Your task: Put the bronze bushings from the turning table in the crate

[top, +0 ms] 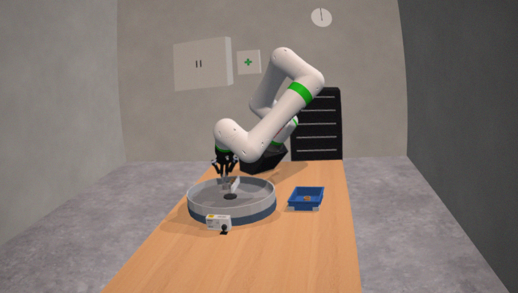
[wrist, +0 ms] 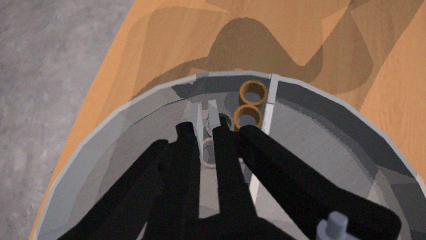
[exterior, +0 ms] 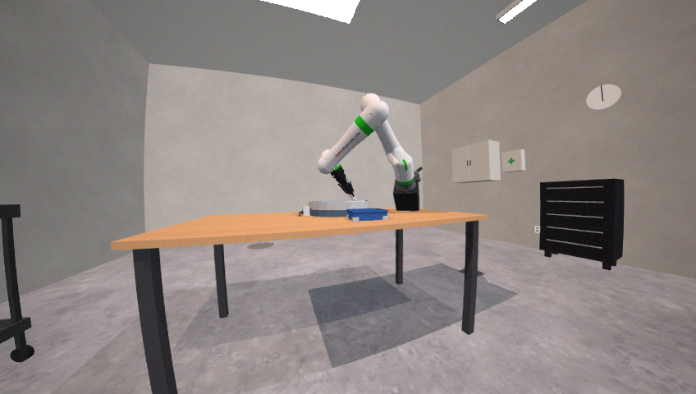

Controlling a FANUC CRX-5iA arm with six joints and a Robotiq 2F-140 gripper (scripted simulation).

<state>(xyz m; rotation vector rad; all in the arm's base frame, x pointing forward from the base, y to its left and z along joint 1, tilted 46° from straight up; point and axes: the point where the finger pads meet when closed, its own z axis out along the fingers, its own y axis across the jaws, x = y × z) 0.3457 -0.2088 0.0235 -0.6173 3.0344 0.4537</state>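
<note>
The turning table (top: 236,211) (exterior: 329,212) is a round grey-walled pan. My gripper (top: 224,180) (exterior: 353,198) (wrist: 205,113) is slightly open and empty, its fingertips low inside the pan beside the bushings. Two bronze bushings (wrist: 242,96) (wrist: 236,120) lie to the right of the fingertips in the wrist view, against the white divider (top: 235,184) (wrist: 267,116). A steel bushing (wrist: 209,165) shows just below the fingertips in that view; another grey ring is partly hidden by the right finger. The blue crate (top: 305,206) (exterior: 367,214) holds a bronze bushing (top: 306,198).
A dark round hub (top: 229,196) sits at the pan's middle. A small white box (top: 214,222) with a black knob-like part stands in front of the pan. The pan's raised wall surrounds the fingertips. The crate stands on the wooden table (top: 254,261) (exterior: 234,229), right of the pan.
</note>
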